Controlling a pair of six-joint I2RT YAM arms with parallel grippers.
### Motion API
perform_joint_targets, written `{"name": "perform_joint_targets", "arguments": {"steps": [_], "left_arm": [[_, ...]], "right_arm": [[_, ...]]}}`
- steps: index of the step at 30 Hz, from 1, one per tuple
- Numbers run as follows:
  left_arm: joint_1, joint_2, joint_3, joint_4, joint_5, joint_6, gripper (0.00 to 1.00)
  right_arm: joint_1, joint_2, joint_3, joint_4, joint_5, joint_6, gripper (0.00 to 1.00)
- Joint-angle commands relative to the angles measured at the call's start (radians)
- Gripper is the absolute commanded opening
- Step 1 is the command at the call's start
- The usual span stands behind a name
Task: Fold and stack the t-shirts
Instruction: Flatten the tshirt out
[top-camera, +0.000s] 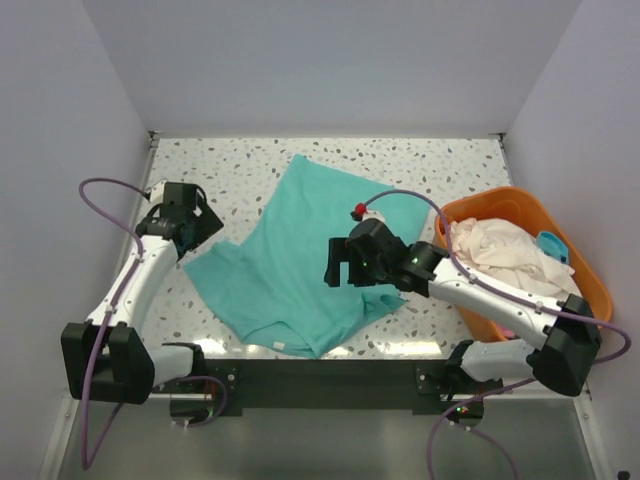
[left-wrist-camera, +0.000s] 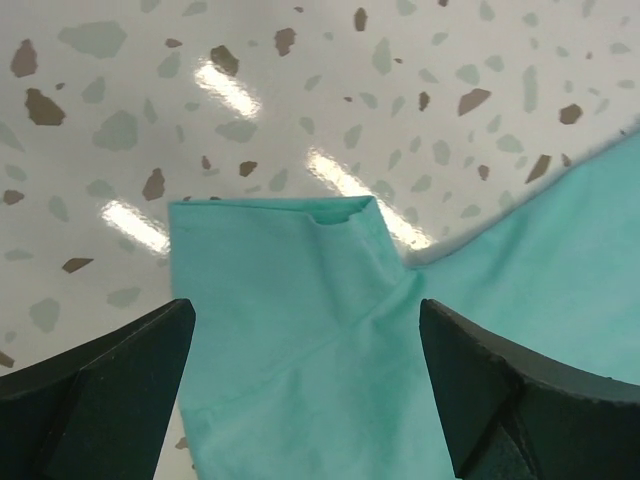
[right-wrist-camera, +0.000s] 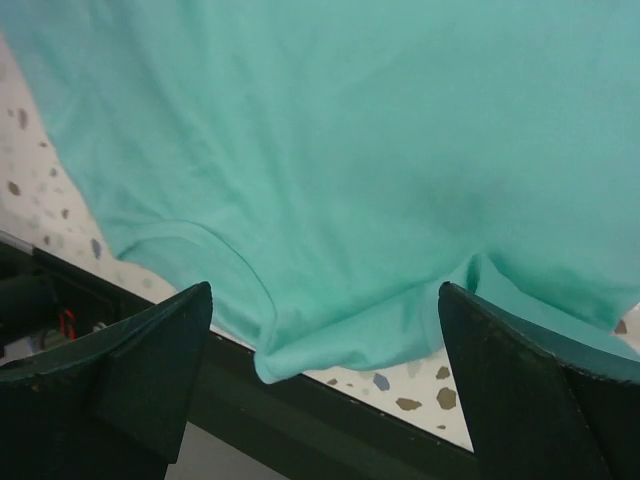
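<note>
A teal t-shirt (top-camera: 295, 255) lies spread and rumpled on the speckled table, its collar end near the front edge. My left gripper (top-camera: 196, 232) is open and empty, hovering over the shirt's left sleeve (left-wrist-camera: 280, 290). My right gripper (top-camera: 340, 268) is open and empty above the shirt's right side; the right wrist view shows the teal cloth (right-wrist-camera: 340, 170) and its front corner (right-wrist-camera: 275, 365) at the table edge. A cream-white t-shirt (top-camera: 500, 252) lies bunched in the orange basket (top-camera: 590, 275), with a bit of light blue cloth (top-camera: 552, 245) beside it.
The orange oval basket stands at the right side of the table. Grey walls close in the table at left, back and right. The black front rail (top-camera: 320, 372) runs along the near edge, also in the right wrist view (right-wrist-camera: 300, 420).
</note>
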Motion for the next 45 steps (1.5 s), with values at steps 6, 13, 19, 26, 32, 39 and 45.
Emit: {"name": "perform_joint_targets", "arguments": {"steps": [6,13,19,26,32,39,45], "left_arm": [[-0.071,-0.038,-0.136,0.117,0.196,0.003,1.00],[-0.073,0.000,-0.298,0.199,0.233,0.003,1.00],[-0.071,0.150,-0.320,0.287,0.273,0.012,1.00],[-0.070,0.319,-0.231,0.272,0.205,0.000,1.00],[-0.065,0.382,-0.133,0.258,0.159,0.001,1.00],[-0.038,0.507,0.030,0.252,0.136,0.015,1.00],[0.007,0.645,0.200,0.268,0.127,0.078,1.00]], "right_arm": [[0.004,-0.094,0.036,-0.115,-0.003,-0.020,0.99],[0.001,-0.053,0.005,0.008,0.127,-0.095,0.99],[-0.077,0.173,0.152,-0.015,0.223,-0.185,0.99],[-0.054,0.227,0.012,0.005,0.007,-0.137,0.97],[0.188,0.037,-0.191,0.028,-0.217,0.029,0.95],[0.383,-0.092,-0.227,-0.012,-0.279,0.080,0.97],[0.278,-0.082,-0.003,-0.126,-0.152,-0.076,0.99]]}}
